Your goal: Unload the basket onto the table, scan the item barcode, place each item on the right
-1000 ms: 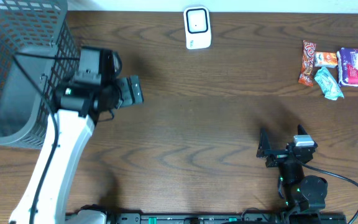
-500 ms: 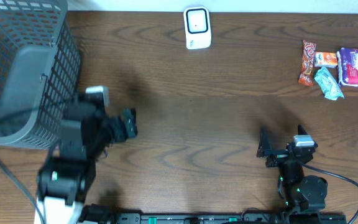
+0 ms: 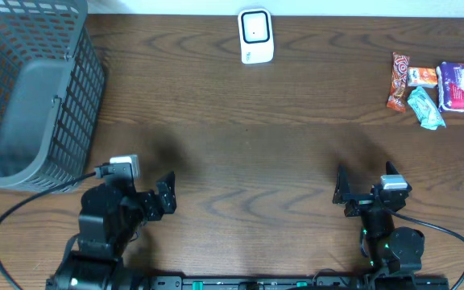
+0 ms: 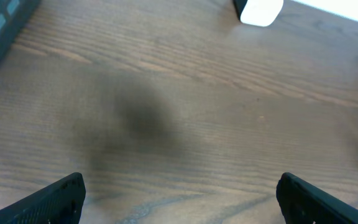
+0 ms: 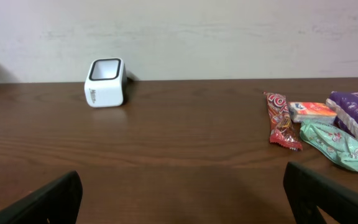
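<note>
Black left end effector [image 3: 167, 195] and right end effector [image 3: 342, 192] both gape wide, gripping nothing, over the table [image 3: 256, 145].

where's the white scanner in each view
overhead: the white scanner sits at top centre, by the far edge of the table.
left wrist: scanner cut off by the top edge, right of centre; only its lower part shows.
right wrist: scanner left of centre, near the wall.
shared landmark: the snack packets lie off to the scanner's right in overhead and right wrist.
</note>
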